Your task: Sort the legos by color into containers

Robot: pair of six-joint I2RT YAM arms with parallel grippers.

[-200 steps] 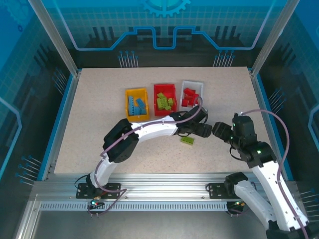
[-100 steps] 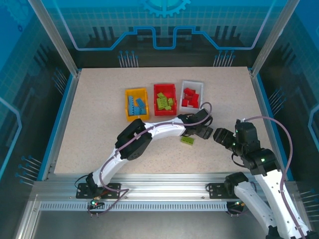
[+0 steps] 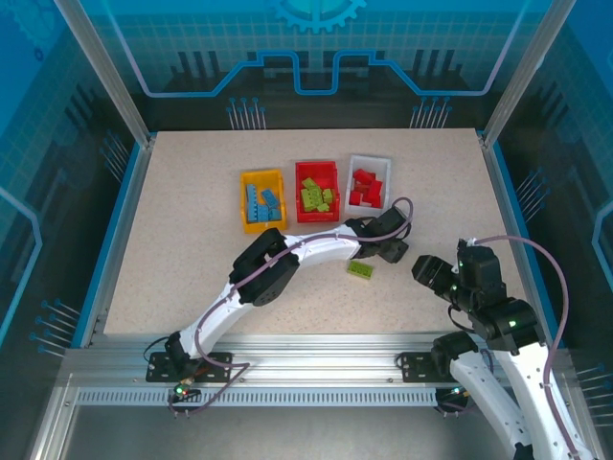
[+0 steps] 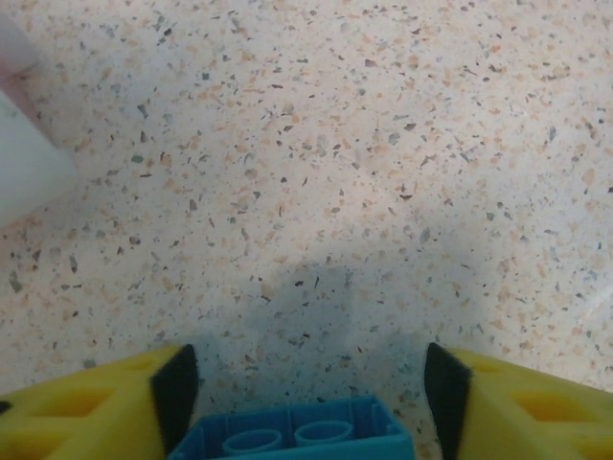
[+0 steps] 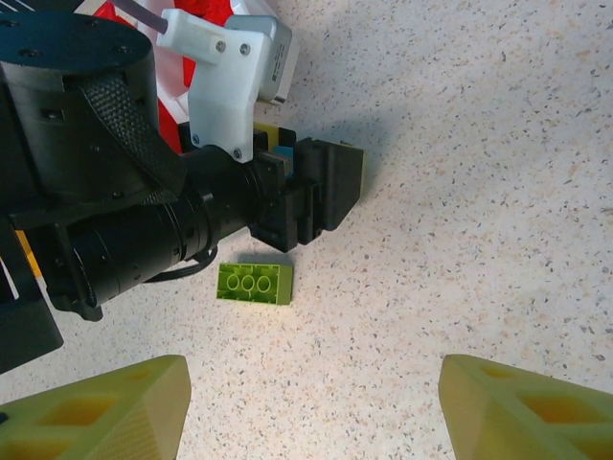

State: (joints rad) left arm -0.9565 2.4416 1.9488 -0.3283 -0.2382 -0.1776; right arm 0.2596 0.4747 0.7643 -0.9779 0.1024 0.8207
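From above, two robot arms reach over a speckled worktop (image 3: pixel 192 240). The left fingers (image 4: pixel 86 412) are yellow with black pads and hang close over the worktop. A blue lego (image 4: pixel 292 436) sits between them, hollow underside up. One pad looks to be touching the brick's side, and a thin sliver of space seems to remain at the other. It is not possible to tell whether the brick is firmly pinched.

The right fingers (image 5: pixel 105 402) are spread wide apart with nothing between them. A lime green lego (image 5: pixel 255 284) lies flat on the worktop ahead of their tips, roughly in line with the gap between them. It touches neither finger. The same green lego lies just beside the left fingers, on the near side of that arm's wrist.

Past the left fingers, away from both arms, three bins stand in a row. The yellow bin (image 3: pixel 243 196) holds blue legos (image 3: pixel 263 203), and the red bin (image 3: pixel 319 218) holds green legos (image 3: pixel 317 195). The white bin (image 3: pixel 370 159) holds red legos (image 3: pixel 364 187) and is the closest of the three to the left fingers.
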